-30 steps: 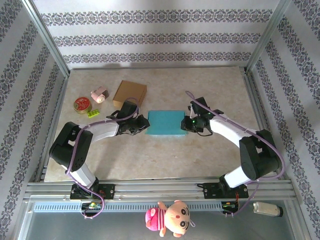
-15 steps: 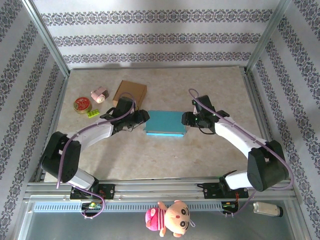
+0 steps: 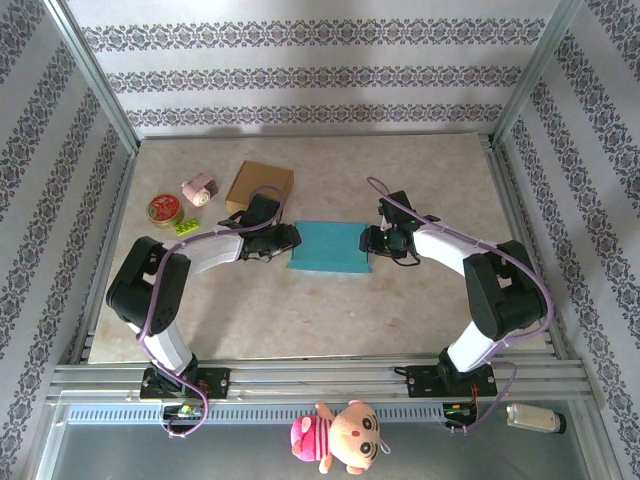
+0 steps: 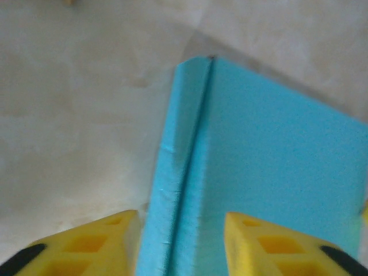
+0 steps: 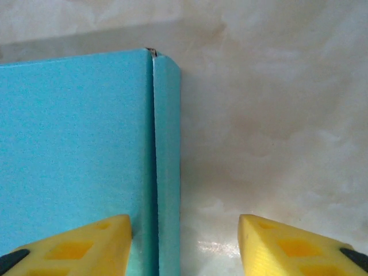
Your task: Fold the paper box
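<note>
Striped floral wallpaper (image 3: 300,75) lines the booth around a pale, marble-look table (image 3: 330,320), where two arms reach in from the near rail. Between them, at the table's middle, lies the flat turquoise paper box (image 3: 330,250), its long axis running left to right so that each short end faces one claw. The left gripper (image 3: 287,240) meets the box's left end and the right gripper (image 3: 370,242) its right end; from above, neither arm looks the nearer. Wrist views show each pair of yellow fingers (image 4: 98,241) standing moderately apart, astride a narrow side flap along the box's edge, one finger over the blue panel, the other over bare table, clamping nothing. Any coming fold likely turns on those end flaps being worked inward along the long axis. Well off to the left rear sit a brown carton (image 3: 260,187), a pink toy (image 3: 199,189), a red tin (image 3: 163,209) and a green brick (image 3: 186,226).
</note>
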Robot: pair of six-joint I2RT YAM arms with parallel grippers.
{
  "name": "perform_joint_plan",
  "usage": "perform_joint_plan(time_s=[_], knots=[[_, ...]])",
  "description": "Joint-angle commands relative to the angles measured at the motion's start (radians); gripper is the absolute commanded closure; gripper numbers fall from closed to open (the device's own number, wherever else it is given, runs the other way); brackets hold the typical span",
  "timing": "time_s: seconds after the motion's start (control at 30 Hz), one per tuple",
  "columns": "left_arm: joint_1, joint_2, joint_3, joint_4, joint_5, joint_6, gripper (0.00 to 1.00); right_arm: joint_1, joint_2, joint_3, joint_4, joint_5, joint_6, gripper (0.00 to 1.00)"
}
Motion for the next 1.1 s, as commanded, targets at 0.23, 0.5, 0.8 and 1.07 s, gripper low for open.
perform_joint_plan(time_s=[0.23, 0.5, 0.8, 1.07], knots=[[-0.014, 0.098, -0.102, 0.097, 0.035, -0.019, 0.74, 0.041, 0.073, -0.049, 0.020, 0.110, -0.063, 0.57], [-0.015, -0.005, -0.109, 0.151, 0.080, -0.041, 0.70, 0.015, 0.033, -0.048, 0.048, 0.016, -0.046, 0.75], [0.002, -0.247, -0.138, 0.097, -0.033, -0.048, 0.30, -0.050, 0.054, -0.131, 0.155, -0.085, -0.052, 0.88], [0.050, -0.095, -0.046, 0.134, 0.206, 0.016, 0.21, -0.151, 0.072, -0.200, 0.285, -0.343, -0.023, 0.93]])
